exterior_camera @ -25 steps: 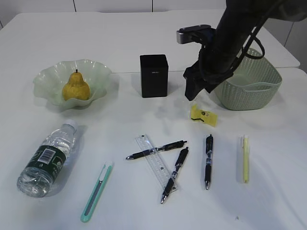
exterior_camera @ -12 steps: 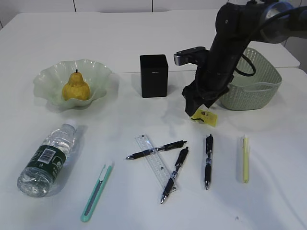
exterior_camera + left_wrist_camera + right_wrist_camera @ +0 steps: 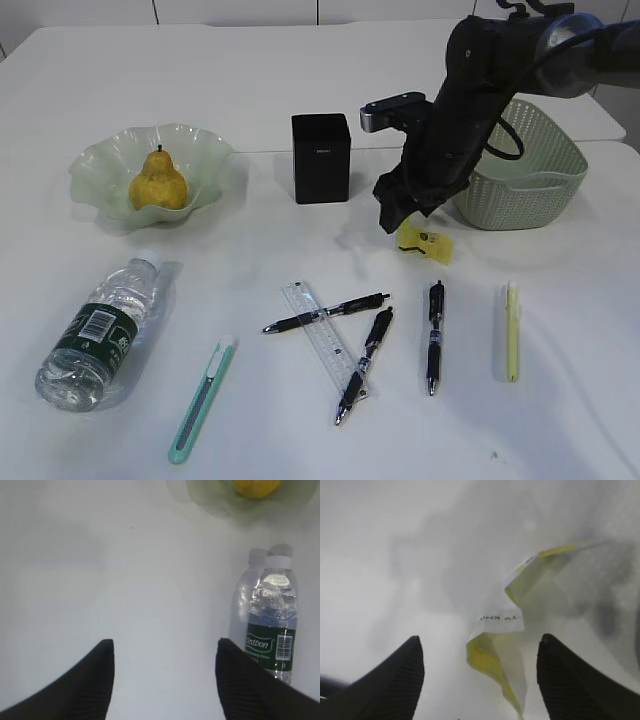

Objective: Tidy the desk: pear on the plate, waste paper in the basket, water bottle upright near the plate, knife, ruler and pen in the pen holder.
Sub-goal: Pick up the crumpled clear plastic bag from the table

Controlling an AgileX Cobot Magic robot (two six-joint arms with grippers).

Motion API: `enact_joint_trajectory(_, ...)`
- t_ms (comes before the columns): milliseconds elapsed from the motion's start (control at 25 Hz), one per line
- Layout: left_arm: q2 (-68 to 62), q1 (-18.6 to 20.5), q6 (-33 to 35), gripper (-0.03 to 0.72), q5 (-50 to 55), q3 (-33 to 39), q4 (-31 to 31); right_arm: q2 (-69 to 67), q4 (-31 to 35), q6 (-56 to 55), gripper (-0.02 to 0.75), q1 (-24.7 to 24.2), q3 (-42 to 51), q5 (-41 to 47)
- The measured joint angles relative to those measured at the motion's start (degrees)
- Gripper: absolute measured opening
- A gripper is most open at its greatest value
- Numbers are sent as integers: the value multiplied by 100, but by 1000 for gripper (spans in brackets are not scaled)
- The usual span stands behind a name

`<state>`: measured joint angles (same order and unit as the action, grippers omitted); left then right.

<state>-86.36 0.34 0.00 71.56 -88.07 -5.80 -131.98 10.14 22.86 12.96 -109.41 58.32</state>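
Paper scrap (image 3: 424, 242), yellow and white and crumpled, is seen lying on the table (image 3: 560, 330) just in front of the black pen holder's (image 3: 321, 158) right side, between that holder and the green basket (image 3: 520, 170). In the right wrist view the scrap (image 3: 510, 645) is stretched roughly along the line of sight, with its near end set between the two dark fingers (image 3: 395, 680) and nothing touched; the printed bit is only partly legible, something like "KN". The right gripper (image 3: 400, 212) is held spread wide directly above the scrap, nothing grasped. Off to the holder's left-front, the water bottle (image 3: 272, 625) is laid on its side, cap pointed toward the plate (image 3: 95, 170) with the pear (image 3: 158, 182); a green label reading "Cestbon" plus a barcode can be made out. The left gripper (image 3: 165, 680) is also spread apart, empty, with the bottle just beside its right finger.
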Motion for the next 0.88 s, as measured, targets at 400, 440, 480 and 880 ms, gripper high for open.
enact_joint_trajectory(400, 0, 0, 0, 447, 0, 0, 0, 0, 0, -10, 552, 0, 0, -283)
enact_joint_trajectory(440, 0, 0, 0, 447, 0, 0, 0, 0, 0, -10, 552, 0, 0, -321)
enact_joint_trajectory(480, 0, 0, 0, 447, 0, 0, 0, 0, 0, -10, 552, 0, 0, -358)
enact_joint_trajectory(880, 0, 0, 0, 415, 0, 0, 10, -140, 0, -119, 551, 0, -10, -498)
